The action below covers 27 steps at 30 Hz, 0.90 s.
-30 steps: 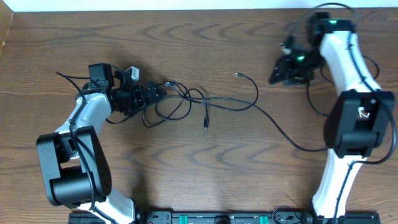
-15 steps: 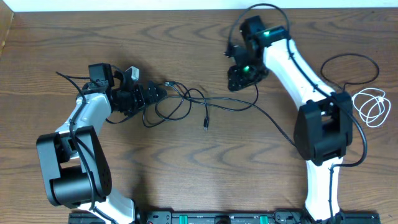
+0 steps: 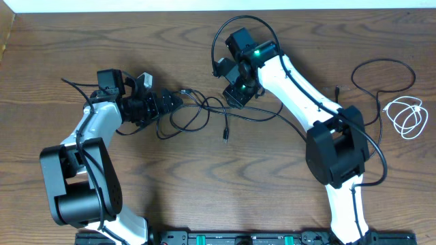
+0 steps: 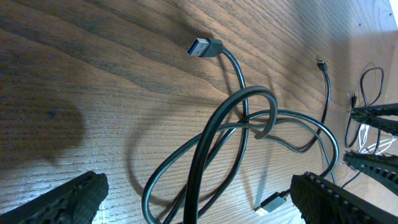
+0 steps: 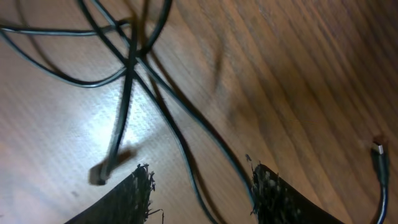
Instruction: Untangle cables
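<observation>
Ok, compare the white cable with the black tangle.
Colour: the white cable is pale, the black tangle dark. Pose: the white cable lies coiled at the right edge; the black tangle sprawls in crossing loops mid-table. Both are thin cords on the table.

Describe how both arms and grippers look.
The left arm and right arm: white links, bulky black joints. The left gripper and right gripper: black, rough-textured fingers. A green light glows at the right wrist; a black wire loops off it.
</observation>
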Tool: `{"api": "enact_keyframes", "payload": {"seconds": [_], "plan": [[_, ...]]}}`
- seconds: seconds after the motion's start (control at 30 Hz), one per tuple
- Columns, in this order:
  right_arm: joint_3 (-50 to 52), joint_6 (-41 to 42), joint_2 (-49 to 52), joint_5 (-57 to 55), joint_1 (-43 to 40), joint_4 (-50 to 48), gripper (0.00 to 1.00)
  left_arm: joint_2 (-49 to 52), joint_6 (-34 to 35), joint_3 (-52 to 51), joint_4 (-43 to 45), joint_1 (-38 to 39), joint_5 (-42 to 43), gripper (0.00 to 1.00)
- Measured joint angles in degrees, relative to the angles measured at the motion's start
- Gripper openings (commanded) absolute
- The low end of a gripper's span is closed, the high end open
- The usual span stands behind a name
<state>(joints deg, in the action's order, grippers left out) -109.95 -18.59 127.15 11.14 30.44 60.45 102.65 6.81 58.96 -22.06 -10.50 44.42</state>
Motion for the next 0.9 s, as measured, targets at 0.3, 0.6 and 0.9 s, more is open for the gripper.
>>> {"api": "enact_keyframes", "payload": {"seconds": [0.3,0.6,0.9], "plan": [[0.5,1.2,5.7,0.8,0.4,-2.8,0.32,0.0,0.0,0.0,0.0,0.0,0.0,0.98],[-1.4,6.3,5.5,2.4,-0.4,-5.5,0.61,0.0,0.0,0.0,0.0,0.0,0.0,0.98],[-2.8,8.7,2.2,12.7,-0.5,-5.6,0.61,0.0,0.0,0.0,0.0,0.0,0.0,0.98]]}}
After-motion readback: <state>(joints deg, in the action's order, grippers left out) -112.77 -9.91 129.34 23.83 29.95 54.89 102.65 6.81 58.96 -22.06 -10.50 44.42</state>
